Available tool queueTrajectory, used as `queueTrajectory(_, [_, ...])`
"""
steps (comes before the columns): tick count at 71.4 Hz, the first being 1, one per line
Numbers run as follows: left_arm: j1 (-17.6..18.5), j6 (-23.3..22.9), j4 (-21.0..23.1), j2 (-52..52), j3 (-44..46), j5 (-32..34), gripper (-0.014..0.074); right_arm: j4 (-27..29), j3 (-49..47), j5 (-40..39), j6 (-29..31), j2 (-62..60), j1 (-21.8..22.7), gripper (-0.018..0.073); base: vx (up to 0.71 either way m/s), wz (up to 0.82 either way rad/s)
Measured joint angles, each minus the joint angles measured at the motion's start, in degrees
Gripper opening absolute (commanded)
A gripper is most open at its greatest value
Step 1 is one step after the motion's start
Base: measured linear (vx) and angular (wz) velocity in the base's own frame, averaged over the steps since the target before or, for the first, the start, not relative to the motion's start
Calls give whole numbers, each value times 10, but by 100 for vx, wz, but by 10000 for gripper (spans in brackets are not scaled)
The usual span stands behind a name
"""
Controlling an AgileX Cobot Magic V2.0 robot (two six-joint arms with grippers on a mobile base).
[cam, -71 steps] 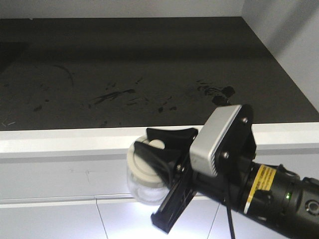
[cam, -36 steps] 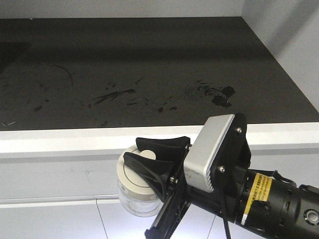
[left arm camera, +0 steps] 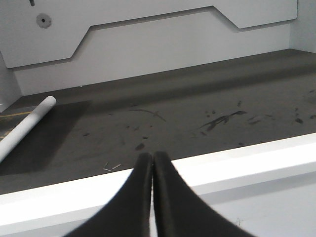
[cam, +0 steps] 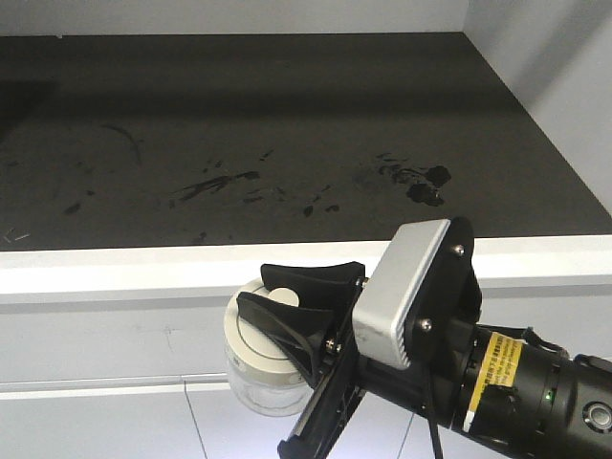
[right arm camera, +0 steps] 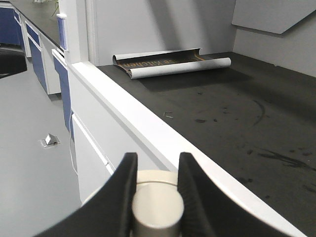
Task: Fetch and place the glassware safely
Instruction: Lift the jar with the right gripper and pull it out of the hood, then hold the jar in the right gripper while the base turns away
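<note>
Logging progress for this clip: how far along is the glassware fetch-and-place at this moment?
Done: the pick-up. The right gripper is clamped on the lid of the glass jar, which hangs off any surface in front of the white bench edge. In hand: carrying it. The left gripper is shut and empty. Left to do: set the jar on the dark worktop and release.

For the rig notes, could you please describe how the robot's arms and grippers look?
The right gripper has black, curved fingers that taper to tips. Behind it sits a silver-grey rounded box on a black bracket with screws, then a black round arm with a yellow label, a green light and a thin black cable. The left gripper shows only black tapered fingers.
</note>
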State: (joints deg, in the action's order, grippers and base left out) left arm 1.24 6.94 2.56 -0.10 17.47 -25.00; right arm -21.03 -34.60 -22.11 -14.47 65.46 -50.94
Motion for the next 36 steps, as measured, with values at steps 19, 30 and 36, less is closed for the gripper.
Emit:
queueTrajectory(19, [0, 0, 0, 0, 0, 0, -7, 0, 0, 0, 0, 0, 0, -4, 0, 0])
queueTrajectory(30, [0, 0, 0, 0, 0, 0, -7, 0, 0, 0, 0, 0, 0, -4, 0, 1])
queueTrajectory(36, [0, 0, 0, 0, 0, 0, -7, 0, 0, 0, 0, 0, 0, -4, -1, 3])
